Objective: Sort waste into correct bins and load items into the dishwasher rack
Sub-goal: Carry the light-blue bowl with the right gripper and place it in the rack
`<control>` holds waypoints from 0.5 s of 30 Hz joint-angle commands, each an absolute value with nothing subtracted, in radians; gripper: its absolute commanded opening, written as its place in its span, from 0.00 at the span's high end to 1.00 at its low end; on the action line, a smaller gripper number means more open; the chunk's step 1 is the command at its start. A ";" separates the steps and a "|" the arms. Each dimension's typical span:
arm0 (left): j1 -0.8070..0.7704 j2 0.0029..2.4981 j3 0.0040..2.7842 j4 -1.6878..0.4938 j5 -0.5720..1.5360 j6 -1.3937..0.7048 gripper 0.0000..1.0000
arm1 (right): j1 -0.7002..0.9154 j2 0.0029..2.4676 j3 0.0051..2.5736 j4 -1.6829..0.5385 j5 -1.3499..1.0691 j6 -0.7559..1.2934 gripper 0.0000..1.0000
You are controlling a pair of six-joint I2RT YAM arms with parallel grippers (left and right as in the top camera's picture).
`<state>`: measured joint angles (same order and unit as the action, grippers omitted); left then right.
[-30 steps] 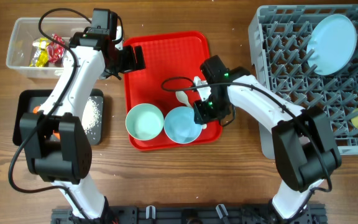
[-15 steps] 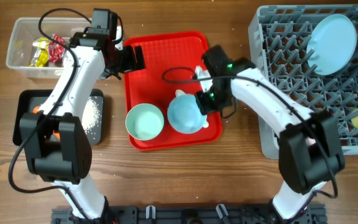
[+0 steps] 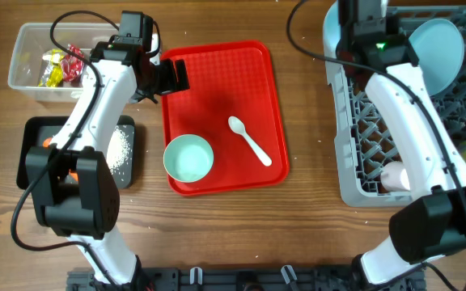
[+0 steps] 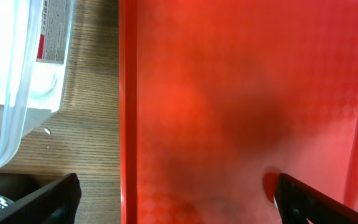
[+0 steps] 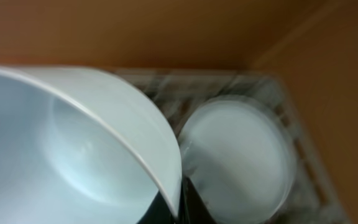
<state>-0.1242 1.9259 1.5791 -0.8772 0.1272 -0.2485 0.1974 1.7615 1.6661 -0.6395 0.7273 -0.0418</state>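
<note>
The wooden table (image 3: 298, 234) carries a grey dishwasher rack (image 3: 350, 174) on its right side and a red tray (image 3: 233, 81) at its middle. A clear bin (image 3: 31, 36) with bright wrappers sits at the far left, and just below it is a black bin (image 3: 32, 133) with white grains in it. A pale blue plate (image 3: 439, 44) stands in the rack's top right part. The right gripper (image 5: 180, 202) is clamped on the rim of a light blue bowl (image 3: 332, 32), which it holds tilted over the rack's top left corner, next to the plate. The left gripper (image 3: 171, 77) hovers over the tray's upper left corner with its jaws spread wide and nothing between them. On the tray's lower half, a mint green bowl (image 3: 188, 158) sits upright, with a white spoon (image 3: 249, 139) lying apart to its right.
</note>
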 commanded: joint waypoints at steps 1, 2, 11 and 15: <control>-0.126 1.901 1.584 -0.875 0.118 -0.247 0.00 | 0.148 1.773 1.682 -0.469 0.884 -0.314 0.96; -0.126 1.901 1.584 -0.875 0.118 -0.247 0.00 | 0.137 1.791 1.681 -0.427 0.889 -0.389 0.96; -0.126 1.901 1.584 -0.875 0.118 -0.247 0.00 | 0.133 2.001 1.681 -0.291 1.010 -0.773 0.96; -0.126 1.901 1.584 -0.875 0.118 -0.247 0.00 | 0.131 2.065 1.681 -0.254 1.043 -0.840 0.96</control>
